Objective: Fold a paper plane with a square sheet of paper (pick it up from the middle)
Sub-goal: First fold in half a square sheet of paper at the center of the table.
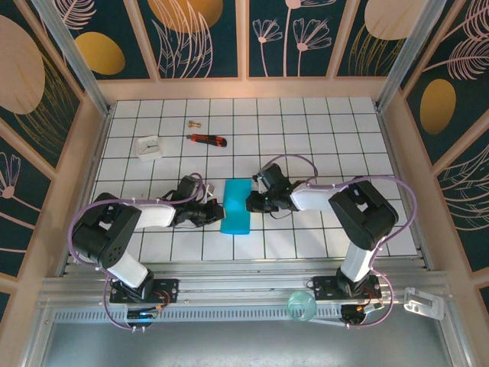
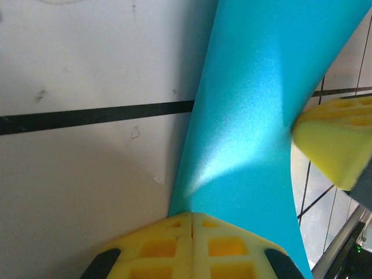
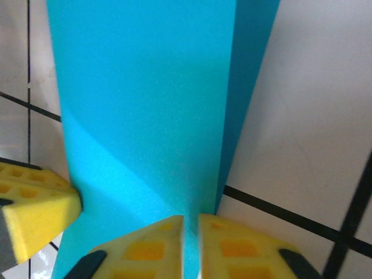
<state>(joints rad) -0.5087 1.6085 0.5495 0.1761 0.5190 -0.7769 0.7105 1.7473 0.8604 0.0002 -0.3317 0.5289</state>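
Teal square sheet of paper [image 1: 236, 206] lies mid-table [image 1: 321, 153] as folded strip, betw both arms. On left gripper [image 2: 192, 218], pads pressed together, pinching strip's edge. On right gripper [image 3: 190, 224], pads nearly meet, hairline slit w/ paper edge in it; can't tell if biting. Judgement: paper v. light, thin, floppy, creases easily, slides on table. Best hold at edge, mid-length, gentle pinch, both sides level. Tugging prob. tears or skews fold.

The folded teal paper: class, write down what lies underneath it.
Under the folded teal paper is the white gridded table, visible around its edges. The tiles directly beneath are covered, so anything there cannot be seen. The left pincer is shut on its edge.
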